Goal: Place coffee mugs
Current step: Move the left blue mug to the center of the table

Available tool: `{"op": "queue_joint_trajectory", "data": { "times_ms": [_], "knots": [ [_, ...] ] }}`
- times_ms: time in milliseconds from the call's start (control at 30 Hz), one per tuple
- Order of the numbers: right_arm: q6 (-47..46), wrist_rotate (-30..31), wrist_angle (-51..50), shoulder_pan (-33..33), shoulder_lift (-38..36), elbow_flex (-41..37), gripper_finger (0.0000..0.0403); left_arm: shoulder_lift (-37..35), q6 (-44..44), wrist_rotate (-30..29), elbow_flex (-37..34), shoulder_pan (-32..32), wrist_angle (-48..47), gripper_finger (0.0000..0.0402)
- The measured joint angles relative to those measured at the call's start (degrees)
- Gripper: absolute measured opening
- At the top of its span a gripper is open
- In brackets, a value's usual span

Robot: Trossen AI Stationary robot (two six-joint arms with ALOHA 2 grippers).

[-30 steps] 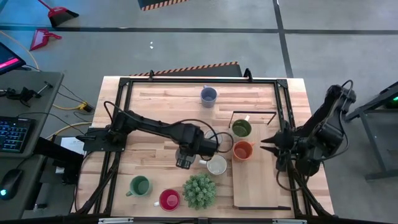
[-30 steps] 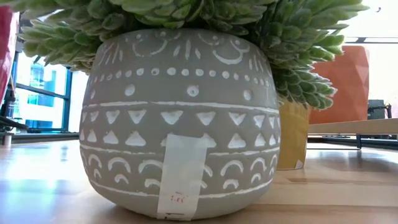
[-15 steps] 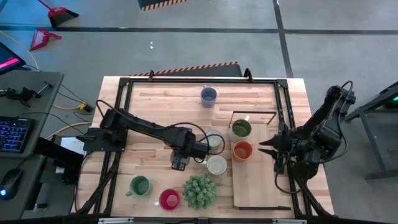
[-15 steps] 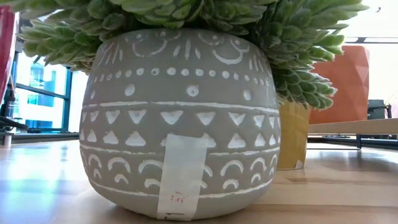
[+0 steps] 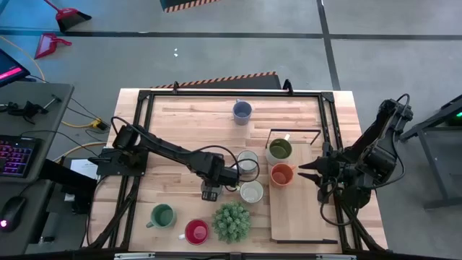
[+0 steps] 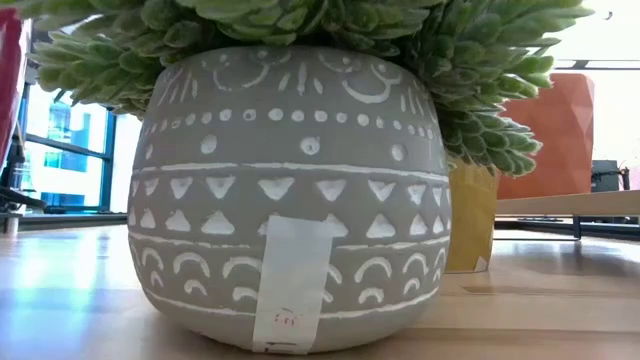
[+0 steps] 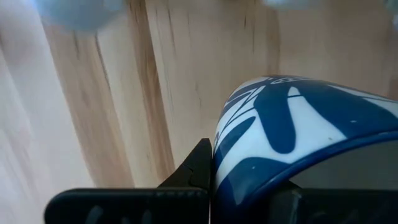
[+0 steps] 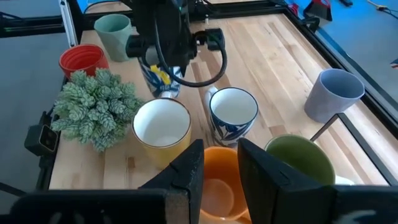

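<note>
Left claw [image 5: 210,189] pinches a blue-and-white mug [image 7: 292,134] at desk [image 5: 180,119] centre.
Right claw [image 5: 309,170], at three o'clock, stands slightly spread and empty beside the orange mug [image 5: 281,174]; the olive mug [image 5: 280,149] sits just beyond, the spiky plant [image 5: 232,222] at six o'clock.

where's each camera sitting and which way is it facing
High: above the table, looking straight down; both arms, left gripper and right gripper show.
Low: at table-top height, looking level, filled by the potted plant; no arm shows.
Left wrist: on the left arm, looking past its own finger at the patterned mug it grips.
Right wrist: on the right arm, looking past its open fingers over the orange mug towards the left arm.
Shared: high, low and right wrist views all show the potted plant.
</note>
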State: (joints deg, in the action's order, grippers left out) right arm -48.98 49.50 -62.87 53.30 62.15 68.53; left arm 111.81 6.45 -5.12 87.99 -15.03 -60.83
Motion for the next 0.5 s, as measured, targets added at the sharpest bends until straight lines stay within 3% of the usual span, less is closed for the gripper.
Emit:
{"op": "queue_joint_trajectory", "data": {
  "times_ms": [500],
  "knots": [
    [0.0, 0.0, 1.1, 0.0, 0.0, 0.0, 0.0080, 0.0, 0.1, 1.3, -4.4, 0.0, 4.5, 0.0009]
  ]
}}
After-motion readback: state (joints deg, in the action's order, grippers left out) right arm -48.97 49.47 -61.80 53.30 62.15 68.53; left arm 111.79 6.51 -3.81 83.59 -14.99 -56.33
